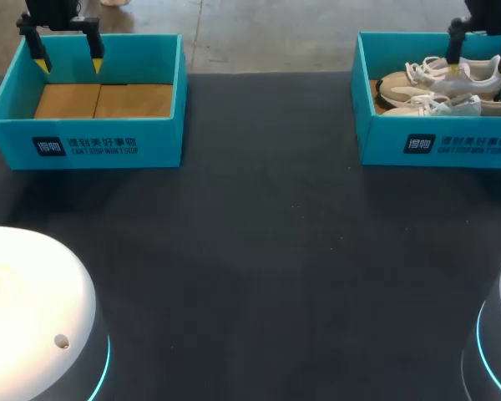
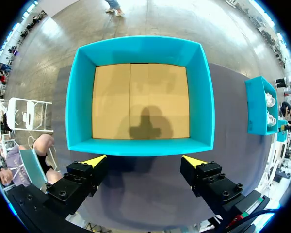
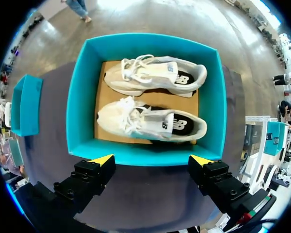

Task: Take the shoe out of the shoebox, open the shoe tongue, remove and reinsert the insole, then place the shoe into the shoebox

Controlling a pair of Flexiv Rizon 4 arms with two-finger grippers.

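Observation:
Two cream and white shoes [image 3: 150, 99] lie side by side in the teal shoebox [image 1: 438, 142] at the table's back right. The nearer shoe [image 3: 148, 122] and the farther shoe [image 3: 155, 75] both sit upright on the brown cardboard floor. My right gripper [image 3: 151, 160] hangs open above that box's near wall, nothing between its yellow tips. In the head view the right gripper [image 1: 483, 60] shows over the shoes [image 1: 442, 90]. My left gripper [image 2: 144, 160] stands open above the near wall of a second teal box [image 2: 140, 102], which holds only cardboard.
The empty teal box [image 1: 88, 138] stands at the back left. Dark table surface [image 1: 259, 251] stretches between and in front of the two boxes. White arm bases [image 1: 33, 317] fill the front corners.

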